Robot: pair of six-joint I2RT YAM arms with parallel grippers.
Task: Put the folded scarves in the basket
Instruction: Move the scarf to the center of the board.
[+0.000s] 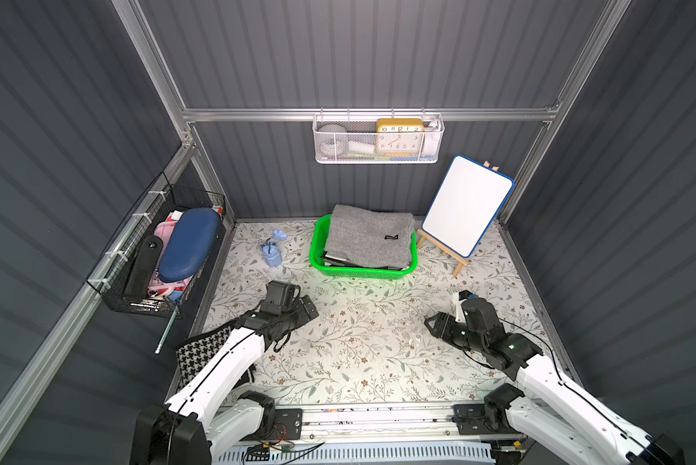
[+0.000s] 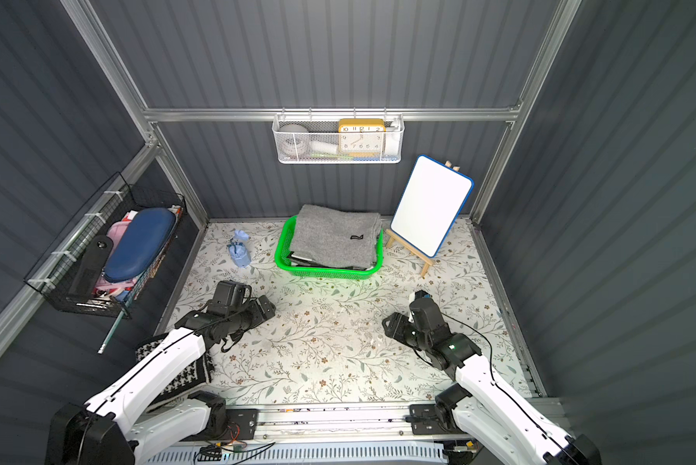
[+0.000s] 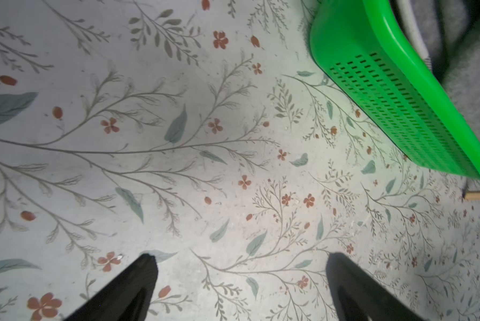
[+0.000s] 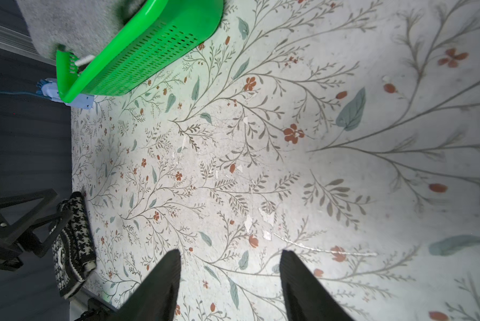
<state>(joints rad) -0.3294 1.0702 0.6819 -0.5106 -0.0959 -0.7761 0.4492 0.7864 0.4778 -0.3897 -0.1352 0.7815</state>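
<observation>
- Grey folded scarf (image 1: 368,239) lies on the green basket (image 1: 358,275), at 12 o'clock from the middle of the table (image 1: 358,362), and both top views agree on that.
- It sits high, on dark flat items inside the basket. Its far edge laps over the back rim, and the near edge is inside the rim.
- Left gripper (image 3: 241,257) hovers at 9 o'clock over bare floral table, jaws spread wide, nothing between them.
- Right gripper (image 4: 230,252) hovers at 3 o'clock, jaws partly apart, also empty.
- Both are well apart from the basket, and neither touches the scarf.
- My call: the placing step looks done and this is the wrap-up.
- If a next move is wanted, it calls for a light downward press or a tug at the overhanging far edge, seating the fold fully inside the rim without dragging the basket.
- One doubt: a houndstooth cloth (image 1: 195,354) lies at 8 o'clock under the left arm. I cannot tell whether it is another scarf.
</observation>
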